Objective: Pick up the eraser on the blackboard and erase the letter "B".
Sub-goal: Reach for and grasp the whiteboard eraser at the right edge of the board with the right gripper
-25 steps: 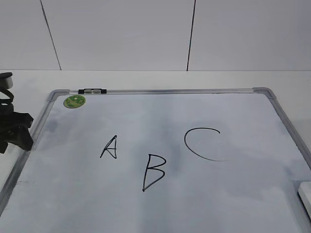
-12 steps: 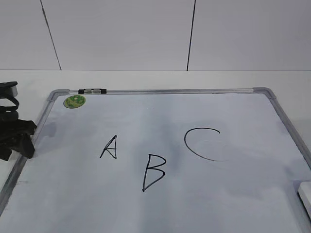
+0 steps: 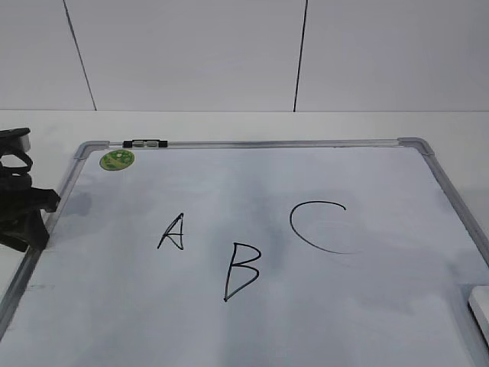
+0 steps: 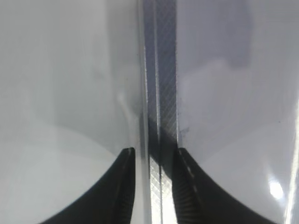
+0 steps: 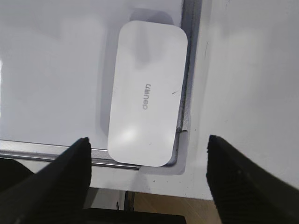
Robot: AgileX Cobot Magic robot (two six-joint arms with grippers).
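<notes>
The blackboard (image 3: 267, 144) lies flat on the table with black letters on it. The letter "B" (image 3: 242, 271) is near the middle front, between the "A" (image 3: 173, 232) and the "C" (image 3: 317, 227). The white eraser (image 5: 147, 98) lies in the board's near right corner; only its edge shows in the exterior view (image 3: 480, 310). My right gripper (image 5: 148, 139) is open and hovers above the eraser's near end, apart from it. My left gripper (image 3: 30, 218) sits at the board's left edge, its fingers (image 4: 155, 150) closed on either side of the grey frame (image 4: 161, 70).
A round green sticker (image 3: 117, 160) and a small black-and-silver clip (image 3: 145, 143) are at the board's far left corner. The table's front edge and a wooden floor (image 5: 187, 207) show just below the eraser's corner. A white wall stands behind.
My left gripper has shifted slightly down along the board's left frame and settled. The letters and the eraser have not moved.
</notes>
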